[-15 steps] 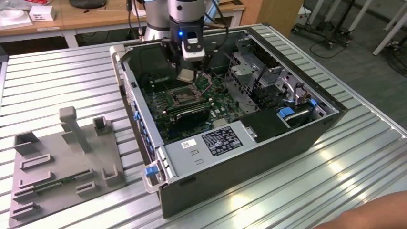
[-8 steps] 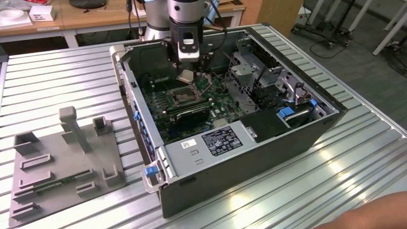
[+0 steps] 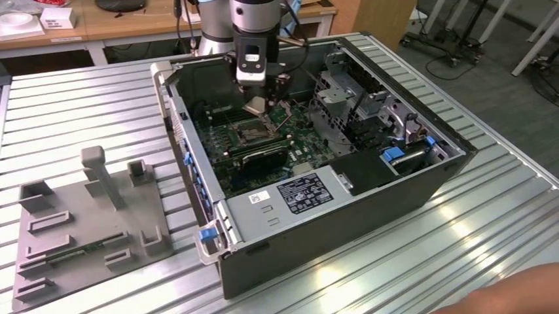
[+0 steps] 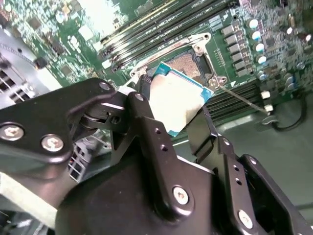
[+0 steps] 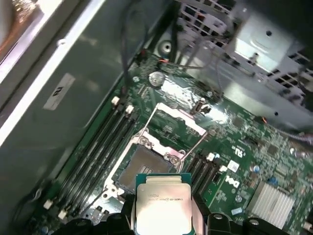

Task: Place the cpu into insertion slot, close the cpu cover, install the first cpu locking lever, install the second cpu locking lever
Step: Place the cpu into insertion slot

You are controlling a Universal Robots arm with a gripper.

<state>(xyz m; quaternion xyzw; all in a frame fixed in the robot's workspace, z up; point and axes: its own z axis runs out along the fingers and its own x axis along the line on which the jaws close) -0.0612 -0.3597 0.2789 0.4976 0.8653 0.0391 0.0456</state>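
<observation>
Exterior view: Arm stood over an open computer case [image 3: 367,196] lying on a slatted metal table [image 3: 419,261]. Gripper [image 3: 255,101] hung inside the case above the green motherboard [image 3: 297,140], closed on the cpu [image 3: 256,106], which was tilted. The insertion slot [image 3: 247,135] lay just below it, bare, with its dark centre showing. A grey fixture tray [image 3: 88,222] sat on the table well apart, toward the exterior view's left. A person's hand [image 3: 515,294] was at the lower corner on the exterior view's right.

Second wrist view: Black fingers [image 4: 146,127] pinched the cpu [image 4: 178,95] by opposite edges, gripper [image 4: 176,117] clamped tight. The chip was clear of the insertion slot [image 4: 188,63], not seated, its pale metal top facing the camera. A thin wire lever [image 4: 239,100] stuck out beside the slot. Long black memory slots [image 4: 146,24] ran alongside.

First wrist view: The cpu [image 5: 163,203] was gripped at both sides in the gripper [image 5: 164,218], near the insertion slot [image 5: 146,164], which was open and unfilled. Memory slots [image 5: 105,142] flanked it.
</observation>
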